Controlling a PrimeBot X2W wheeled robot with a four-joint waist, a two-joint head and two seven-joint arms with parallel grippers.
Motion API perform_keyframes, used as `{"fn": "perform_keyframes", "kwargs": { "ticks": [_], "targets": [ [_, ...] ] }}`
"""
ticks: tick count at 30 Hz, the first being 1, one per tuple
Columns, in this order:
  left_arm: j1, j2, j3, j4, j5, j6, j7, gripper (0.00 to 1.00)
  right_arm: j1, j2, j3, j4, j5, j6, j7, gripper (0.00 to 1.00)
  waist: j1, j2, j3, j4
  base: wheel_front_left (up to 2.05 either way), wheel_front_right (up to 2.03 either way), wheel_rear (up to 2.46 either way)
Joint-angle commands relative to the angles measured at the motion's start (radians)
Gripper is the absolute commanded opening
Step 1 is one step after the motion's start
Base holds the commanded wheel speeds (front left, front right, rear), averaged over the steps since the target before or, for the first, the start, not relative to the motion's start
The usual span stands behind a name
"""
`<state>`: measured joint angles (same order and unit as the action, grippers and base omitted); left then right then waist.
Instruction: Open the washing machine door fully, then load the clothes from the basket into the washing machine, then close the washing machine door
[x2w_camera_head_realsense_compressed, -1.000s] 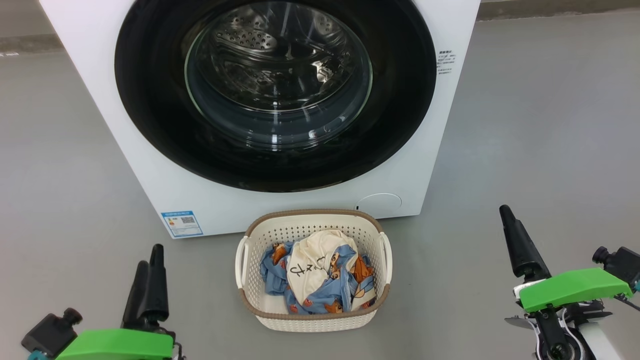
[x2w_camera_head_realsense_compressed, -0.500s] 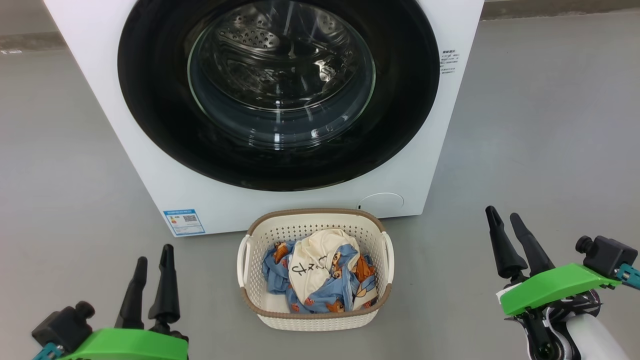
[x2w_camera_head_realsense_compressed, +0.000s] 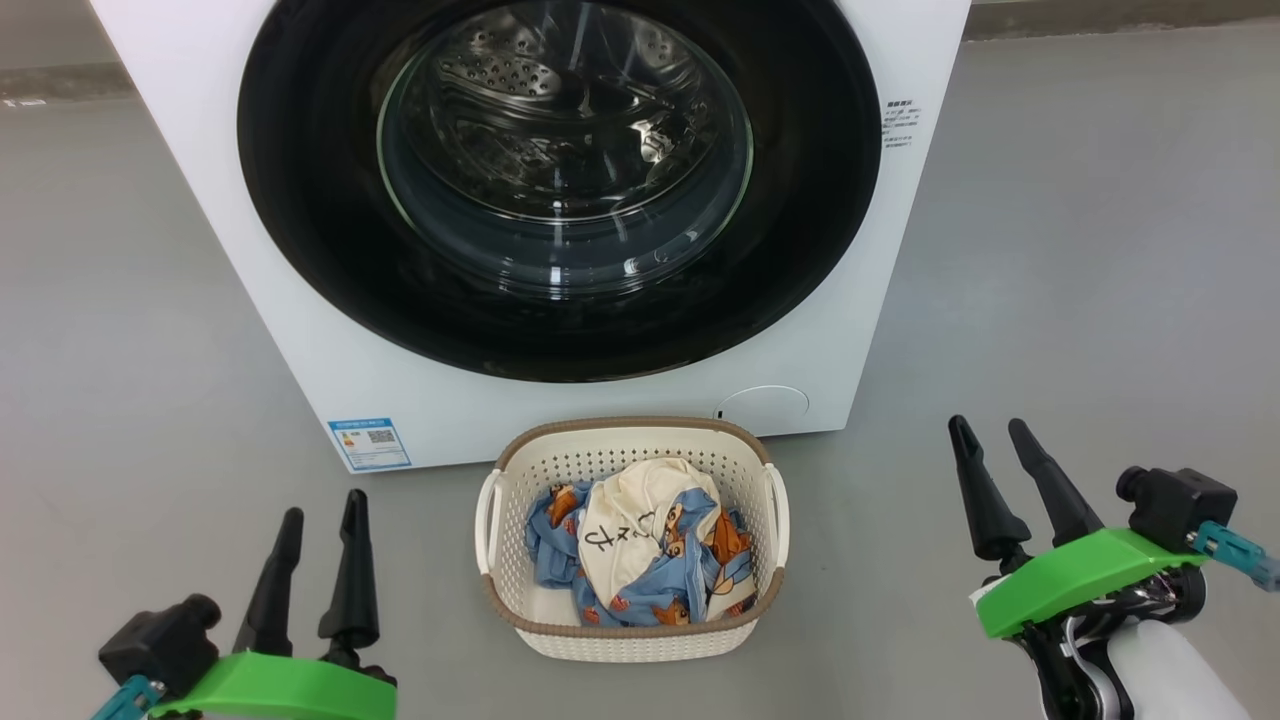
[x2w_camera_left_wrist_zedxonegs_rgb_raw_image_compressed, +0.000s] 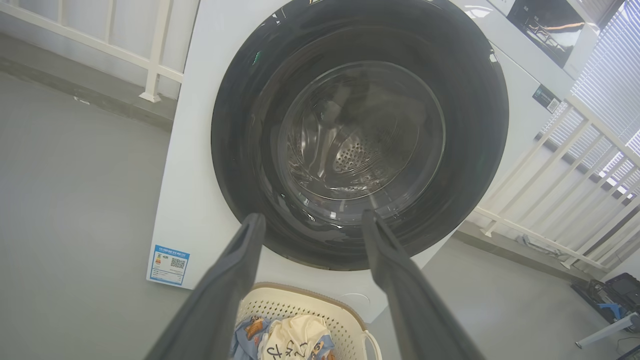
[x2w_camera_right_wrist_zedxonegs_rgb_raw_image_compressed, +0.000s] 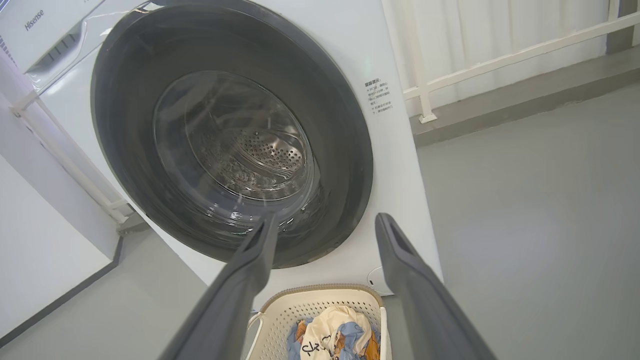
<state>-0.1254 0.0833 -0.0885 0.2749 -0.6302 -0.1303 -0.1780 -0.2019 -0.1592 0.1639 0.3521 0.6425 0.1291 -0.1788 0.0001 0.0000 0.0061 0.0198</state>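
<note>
So the washing machine door is shut flat on the washing machine, and the basket sits on the floor right in front of it with the clothes heaped inside. The left pincer and right pincer both hang released and empty, one on each side of the basket, well apart from it.

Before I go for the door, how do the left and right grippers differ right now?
The left gripper sits left of the basket, low in the head view; the right gripper sits right of it, higher in that view. The left gripper leans slightly right; the right gripper leans left. Shared: both have open jaws, hold nothing, and touch neither basket nor door.
</note>
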Motion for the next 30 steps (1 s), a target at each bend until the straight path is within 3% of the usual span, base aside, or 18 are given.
{"fn": "perform_keyframes", "kwargs": {
  "ticks": [1,23,30],
  "targets": [
    [-0.050,0.015,0.020,-0.020,0.022,0.000,-0.015,1.00,-0.054,-0.014,0.021,-0.021,-0.026,0.001,-0.015,1.00,-0.0001,0.0000,0.000,0.000,0.00,0.00,0.00],
    [-0.075,0.028,-0.001,0.013,0.242,0.000,-0.084,1.00,-0.101,-0.044,0.109,0.030,-0.227,0.002,-0.083,1.00,-0.0001,0.0000,-0.003,0.007,0.00,0.00,0.00],
    [-0.074,0.031,-0.008,0.014,0.240,0.000,-0.084,1.00,-0.103,-0.046,0.109,0.037,-0.222,0.002,-0.083,1.00,-0.0001,0.0000,-0.003,0.008,0.00,0.00,0.00]
  ]
}}
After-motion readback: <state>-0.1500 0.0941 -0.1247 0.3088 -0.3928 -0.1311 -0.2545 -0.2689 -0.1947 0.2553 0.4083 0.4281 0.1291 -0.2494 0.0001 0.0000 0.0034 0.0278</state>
